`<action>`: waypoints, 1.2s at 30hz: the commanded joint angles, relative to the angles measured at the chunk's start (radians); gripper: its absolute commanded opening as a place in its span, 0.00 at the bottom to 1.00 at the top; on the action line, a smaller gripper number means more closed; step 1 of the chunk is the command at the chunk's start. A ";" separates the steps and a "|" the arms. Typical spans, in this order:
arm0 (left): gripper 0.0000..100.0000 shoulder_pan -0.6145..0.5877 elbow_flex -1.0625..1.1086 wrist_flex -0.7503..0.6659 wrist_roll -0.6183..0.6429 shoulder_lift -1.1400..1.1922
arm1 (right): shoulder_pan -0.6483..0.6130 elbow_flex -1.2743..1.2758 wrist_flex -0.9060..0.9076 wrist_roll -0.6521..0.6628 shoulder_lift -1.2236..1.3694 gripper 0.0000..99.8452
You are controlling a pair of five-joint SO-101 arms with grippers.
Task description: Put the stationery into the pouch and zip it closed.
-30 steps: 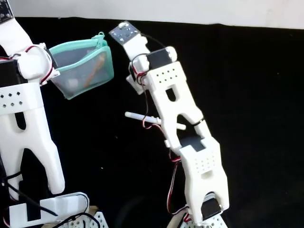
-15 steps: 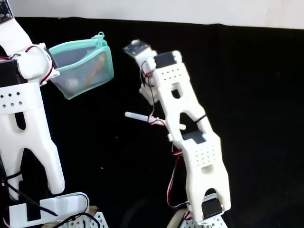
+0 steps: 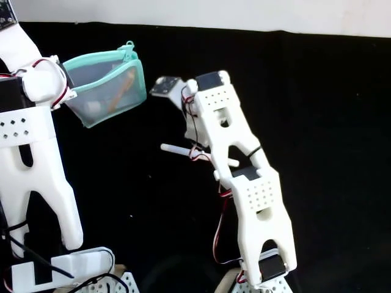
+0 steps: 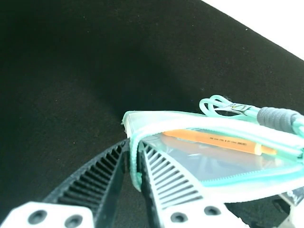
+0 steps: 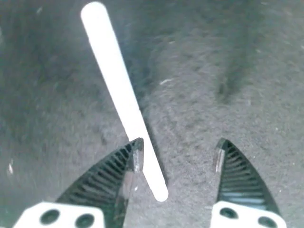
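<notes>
A black cloth (image 3: 330, 122) covers the table, with a white strip (image 3: 244, 12) along its far edge. The left gripper (image 4: 132, 154) is clamped on one end of the mint pouch (image 3: 107, 88). The pouch is held aloft and stretches away from the fingers, with an orange pen (image 4: 213, 139) lengthwise inside. The right gripper (image 5: 178, 154) hangs spread over the white pen (image 3: 177, 149). The pen's near end lies between the fingers, just beside one, and its shaft points away.

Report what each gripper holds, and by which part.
The left gripper pinches the pouch by one end of its rim. The right gripper holds nothing; it is open over the white pen.
</notes>
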 commanded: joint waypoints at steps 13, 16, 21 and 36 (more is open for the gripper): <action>0.01 -0.021 0.038 -0.003 0.009 0.015 | -0.107 -0.004 0.061 0.308 -0.004 0.24; 0.01 -0.021 0.039 -0.003 0.009 0.015 | -0.124 -0.004 0.010 0.308 -0.004 0.24; 0.01 -0.021 0.039 -0.003 0.009 0.015 | -0.139 0.012 -0.028 0.362 0.019 0.24; 0.01 -0.021 0.039 -0.003 0.009 0.015 | -0.157 0.007 -0.093 0.365 0.142 0.00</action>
